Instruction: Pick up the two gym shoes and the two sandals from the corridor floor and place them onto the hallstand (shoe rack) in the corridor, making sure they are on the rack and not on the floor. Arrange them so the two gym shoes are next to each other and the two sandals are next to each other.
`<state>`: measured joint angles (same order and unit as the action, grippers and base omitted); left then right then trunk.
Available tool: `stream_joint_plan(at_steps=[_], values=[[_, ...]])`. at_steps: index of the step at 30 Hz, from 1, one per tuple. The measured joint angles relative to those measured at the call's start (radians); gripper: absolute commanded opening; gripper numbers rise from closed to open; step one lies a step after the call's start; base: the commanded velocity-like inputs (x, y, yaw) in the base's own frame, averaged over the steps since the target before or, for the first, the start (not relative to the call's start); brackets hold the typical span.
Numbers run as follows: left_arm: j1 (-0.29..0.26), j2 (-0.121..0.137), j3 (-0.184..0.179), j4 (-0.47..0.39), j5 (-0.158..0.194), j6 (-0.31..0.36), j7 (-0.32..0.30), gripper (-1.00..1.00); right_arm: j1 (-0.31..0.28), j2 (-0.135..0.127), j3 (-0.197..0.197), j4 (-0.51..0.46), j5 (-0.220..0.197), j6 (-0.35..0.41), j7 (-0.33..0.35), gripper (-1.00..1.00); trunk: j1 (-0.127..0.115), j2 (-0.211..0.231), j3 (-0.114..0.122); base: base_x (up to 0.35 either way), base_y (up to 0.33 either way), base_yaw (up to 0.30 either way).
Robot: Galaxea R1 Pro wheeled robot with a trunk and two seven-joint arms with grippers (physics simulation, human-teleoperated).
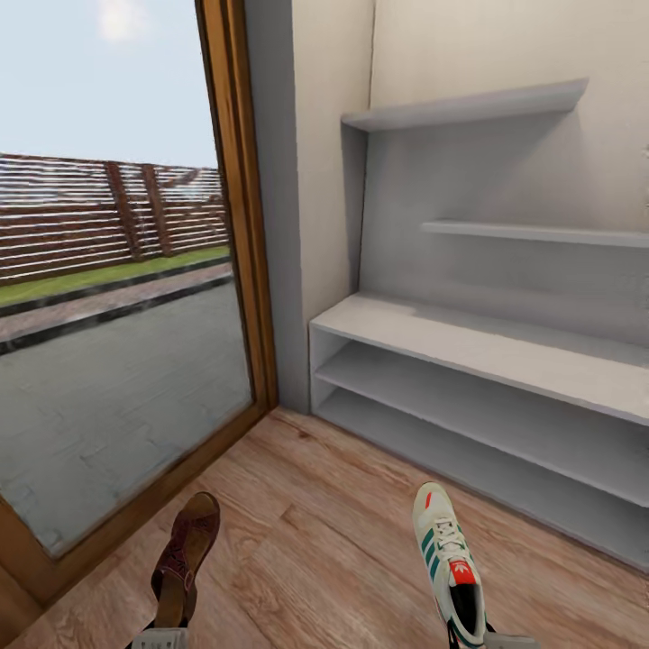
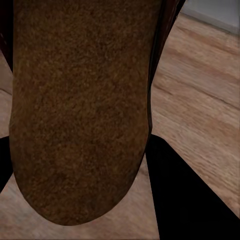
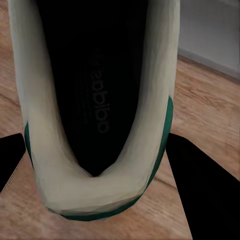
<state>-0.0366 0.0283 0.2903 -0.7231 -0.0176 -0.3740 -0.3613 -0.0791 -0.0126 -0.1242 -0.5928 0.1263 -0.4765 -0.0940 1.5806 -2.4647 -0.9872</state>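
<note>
Brown sandal (image 1: 185, 552) gripped by left gripper (image 1: 162, 636) at lower left of frame, above wood floor (image 1: 315, 541). White sneaker (image 1: 448, 563) clamped in right gripper (image 1: 491, 638) at lower right. Grey shoe rack (image 1: 505, 361) at right, shelves bare.

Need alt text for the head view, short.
A brown leather sandal in the left pincer and a white green-striped sneaker in the right are held above wood-plank floor, facing a pale grey hallstand with bare shelves, beside a glass door.
</note>
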Motion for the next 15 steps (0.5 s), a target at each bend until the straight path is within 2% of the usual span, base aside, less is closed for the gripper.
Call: stream_joint_plan(at_steps=[5, 15], values=[[0.0, 0.0, 0.0, 0.001, 0.0, 0.0, 0.0, -1.0, 0.0, 0.0, 0.0, 0.0, 0.0, 0.0, 0.0, -1.0, 0.0, 0.0, 0.0, 0.167, 0.199, -0.285], [0.0, 0.001, 0.0, 0.001, 0.0, -0.001, 0.0, -1.0, 0.0, 0.0, 0.0, 0.0, 0.0, 0.0, 0.0, -1.0, 0.0, 0.0, 0.0, 0.02, 0.023, -0.285]])
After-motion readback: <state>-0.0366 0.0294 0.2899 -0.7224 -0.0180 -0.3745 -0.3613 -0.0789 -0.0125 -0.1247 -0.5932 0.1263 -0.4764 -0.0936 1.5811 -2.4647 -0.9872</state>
